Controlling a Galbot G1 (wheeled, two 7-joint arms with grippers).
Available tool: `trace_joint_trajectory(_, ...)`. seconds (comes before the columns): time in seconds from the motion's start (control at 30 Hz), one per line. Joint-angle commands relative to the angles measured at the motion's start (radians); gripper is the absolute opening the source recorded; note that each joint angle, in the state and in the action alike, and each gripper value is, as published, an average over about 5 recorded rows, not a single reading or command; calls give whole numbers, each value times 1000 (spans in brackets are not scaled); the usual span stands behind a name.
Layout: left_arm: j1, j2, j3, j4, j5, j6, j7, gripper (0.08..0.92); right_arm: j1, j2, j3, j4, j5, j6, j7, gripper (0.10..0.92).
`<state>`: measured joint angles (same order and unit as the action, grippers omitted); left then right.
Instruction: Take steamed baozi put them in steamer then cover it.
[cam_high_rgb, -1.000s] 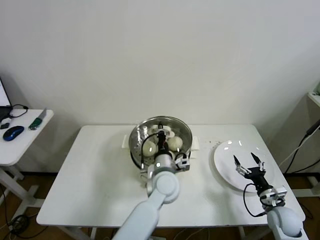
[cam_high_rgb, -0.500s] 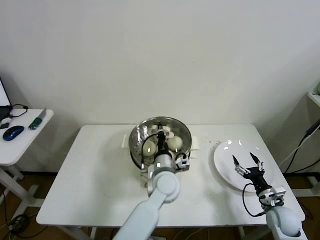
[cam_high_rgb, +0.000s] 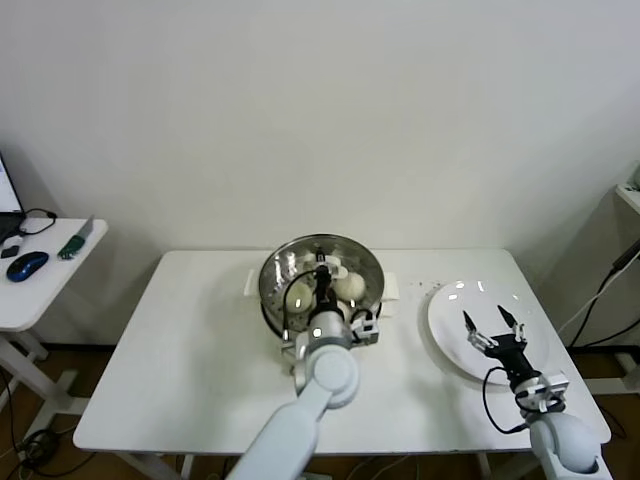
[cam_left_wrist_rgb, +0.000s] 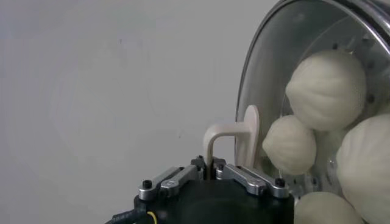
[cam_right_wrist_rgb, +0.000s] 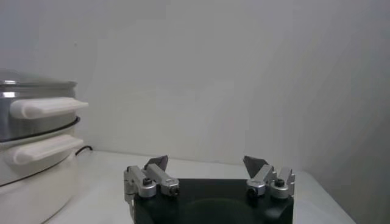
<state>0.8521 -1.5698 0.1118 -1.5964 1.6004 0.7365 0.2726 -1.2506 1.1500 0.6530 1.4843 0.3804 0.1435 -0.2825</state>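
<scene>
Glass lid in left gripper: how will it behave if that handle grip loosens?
Probably fragile: the glass lid is clear. Likely rigid and rim-heavy, so held only by its handle in the left gripper, it may swing or slip.

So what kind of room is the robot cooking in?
Probably a lab or test room, not a real kitchen. There is just a plain white table against a bare wall, and a side desk with a computer mouse on it. The steamer sits there with a white plate, with no stove or sink in view.
</scene>
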Motion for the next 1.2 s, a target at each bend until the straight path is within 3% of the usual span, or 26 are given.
trace_joint_trajectory(0.03,2,15,3,-21,-31,49,21,146,-1,1,2,-1,-2,0,-3,823)
trace_joint_trajectory(0.2,11,52,10,-77,-74,49,19,212,1,1,3,-1,-2,-4,-4,823)
trace_joint_trajectory(0.6,90,111,14,-236,-145,49,8,558,5,2,1,27,-22,-76,11,823)
trace_joint_trajectory(0.83,149,153,0,-348,-209,49,-40,754,7,-8,6,31,-13,-90,11,823)
trace_joint_trajectory(0.93,177,192,-12,-404,-310,49,-96,806,3,-10,8,37,-5,-100,13,823)
trace_joint_trajectory(1.07,200,281,-55,-468,-602,26,-239,822,0,-11,10,41,1,-104,13,823)
trace_joint_trajectory(1.2,236,371,-168,-527,-917,-93,-373,823,-1,-12,13,43,6,-98,7,823)
